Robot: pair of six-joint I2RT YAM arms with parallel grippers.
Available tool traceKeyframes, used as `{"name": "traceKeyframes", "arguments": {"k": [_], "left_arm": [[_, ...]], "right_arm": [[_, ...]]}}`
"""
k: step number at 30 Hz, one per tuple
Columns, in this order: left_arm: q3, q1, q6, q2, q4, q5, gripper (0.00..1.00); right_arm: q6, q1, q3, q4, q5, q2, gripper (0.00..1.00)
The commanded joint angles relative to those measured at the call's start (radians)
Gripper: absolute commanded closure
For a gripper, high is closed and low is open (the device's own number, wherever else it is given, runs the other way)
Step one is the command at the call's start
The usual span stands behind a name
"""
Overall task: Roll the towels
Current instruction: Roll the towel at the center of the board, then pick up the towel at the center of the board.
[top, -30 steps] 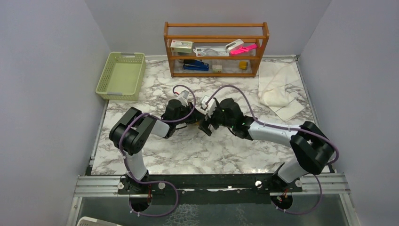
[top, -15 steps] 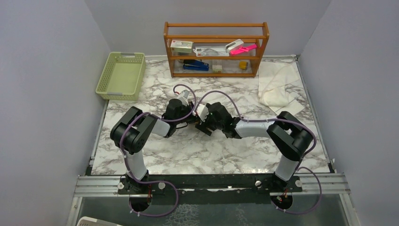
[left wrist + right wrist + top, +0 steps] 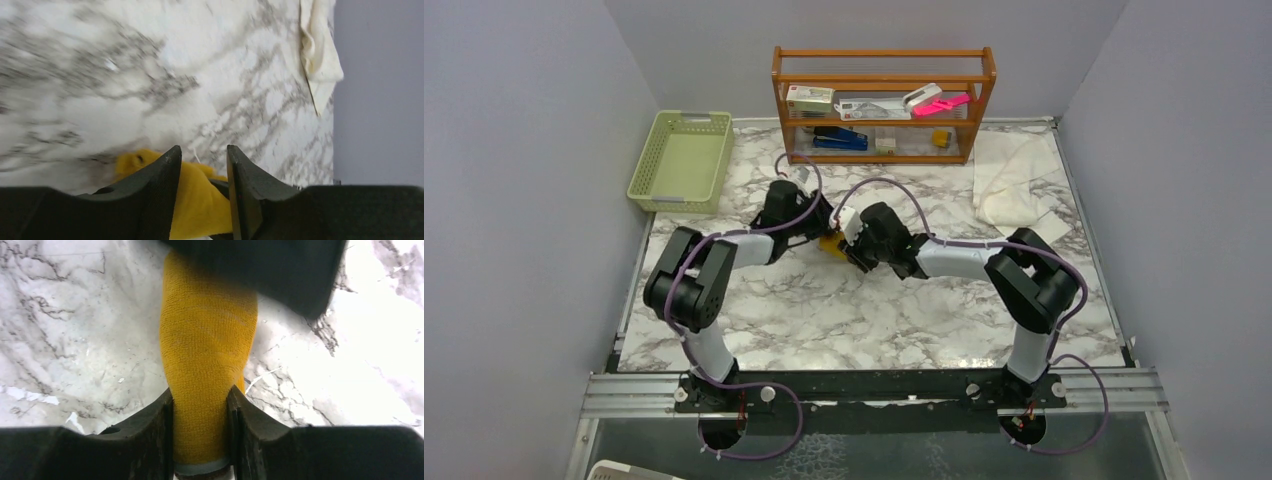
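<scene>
Both arms meet in the middle of the counter [image 3: 824,320], and the yellow towel [image 3: 207,340] is right there between them, a tight mustard bundle lying on the marble, well clear of every edge. The right hand [image 3: 200,392] is clamped narrow on the bundle's near end, cloth filling the gap between its fingers. The left hand [image 3: 202,150] comes in from the opposite side, its fingers just as narrow but opening and no longer holding the yellow cloth, so only the right hand has an end. Out at the far right corner, the white towel [image 3: 1014,185] lies loose and rumpled against the right edge, well apart from the action. A green basket [image 3: 682,160] sits at the far left corner, and a wooden rack [image 3: 884,105] stands along the far edge between the two. A broad band of bare marble runs from the hands to the near edge, with more open marble on either side of them. The counter is white stone with grey veins, and pale walls [image 3: 534,200] close it in on the left, far and right sides.
</scene>
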Motion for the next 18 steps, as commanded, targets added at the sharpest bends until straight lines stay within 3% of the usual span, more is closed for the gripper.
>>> {"name": "traceKeyframes", "arguments": {"k": [1, 10, 12, 18], "left_arm": [[0.101, 0.095, 0.079, -0.133, -0.321, -0.120, 0.54], [-0.107, 0.093, -0.025, -0.303, -0.292, -0.083, 0.38], [-0.144, 0.077, -0.080, -0.321, -0.255, -0.055, 0.33], [-0.128, 0.003, -0.210, -0.272, -0.186, -0.073, 0.30]], "right_arm": [[0.128, -0.038, 0.019, -0.112, -0.173, 0.011, 0.68], [0.367, -0.227, -0.001, 0.014, -0.473, 0.006, 0.72], [0.372, -0.238, 0.005, 0.028, -0.490, 0.016, 0.73], [0.371, -0.238, 0.024, 0.030, -0.501, 0.037, 0.74]]}}
